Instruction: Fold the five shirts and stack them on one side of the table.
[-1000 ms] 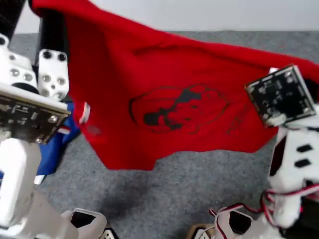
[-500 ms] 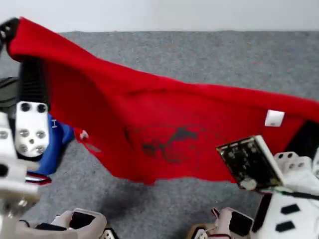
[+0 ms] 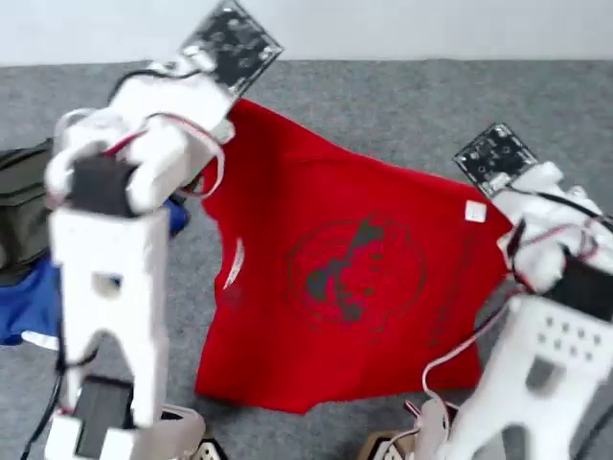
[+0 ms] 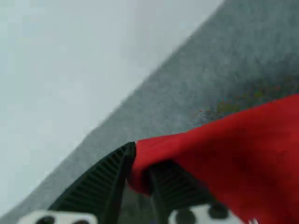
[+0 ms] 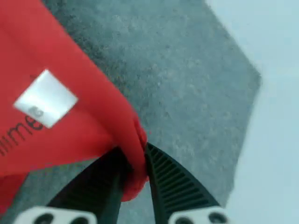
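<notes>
A red shirt (image 3: 345,287) with a dark round print hangs spread over the grey table, its far edge held up at two corners. My left gripper (image 4: 140,175) is shut on one corner of the red shirt (image 4: 233,154), at the far left of the cloth in the high view. My right gripper (image 5: 135,172) is shut on the other corner of the red shirt (image 5: 56,112), beside a white label (image 5: 46,98), at the shirt's right side in the high view. A blue shirt (image 3: 29,297) and a dark green one (image 3: 21,211) lie heaped at the table's left edge.
The left arm (image 3: 115,249) stands tall over the shirt's left side and the right arm (image 3: 546,316) over its right. Grey table surface (image 3: 402,105) lies open beyond the shirt, ending at a pale wall (image 3: 383,29).
Both arms have swung forward and down, carrying the red shirt from hanging high in the air to hanging lower over the table. Both grips have held.
</notes>
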`<move>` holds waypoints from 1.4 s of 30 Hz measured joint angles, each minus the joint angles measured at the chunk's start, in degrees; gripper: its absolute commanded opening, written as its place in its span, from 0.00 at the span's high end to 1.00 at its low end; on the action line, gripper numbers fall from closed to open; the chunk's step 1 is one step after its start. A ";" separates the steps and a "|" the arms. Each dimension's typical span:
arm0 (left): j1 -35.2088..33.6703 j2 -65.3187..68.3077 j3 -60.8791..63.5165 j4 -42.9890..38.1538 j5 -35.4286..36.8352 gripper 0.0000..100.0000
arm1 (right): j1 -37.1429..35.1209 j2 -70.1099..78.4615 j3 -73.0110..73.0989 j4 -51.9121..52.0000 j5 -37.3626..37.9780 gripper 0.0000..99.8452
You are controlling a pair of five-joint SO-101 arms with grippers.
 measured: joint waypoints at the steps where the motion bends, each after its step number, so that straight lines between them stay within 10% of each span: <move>1: 0.00 1.93 2.20 -2.73 0.00 0.99 | -0.18 1.67 2.02 -3.43 0.00 0.99; 14: -0.97 26.20 4.92 -38.07 -10.46 0.99 | -2.46 27.34 6.24 -48.35 -0.09 0.99; 24: -4.92 43.52 -17.76 -41.85 -18.46 0.99 | -8.88 40.88 2.81 -68.31 0.00 0.99; 34: -5.01 51.34 -35.43 -32.26 -20.31 0.99 | -9.14 50.46 -8.97 -68.48 0.00 0.99; 42: -3.08 51.34 -47.91 -1.23 -20.48 0.99 | -9.05 46.07 -8.97 -45.10 0.00 0.99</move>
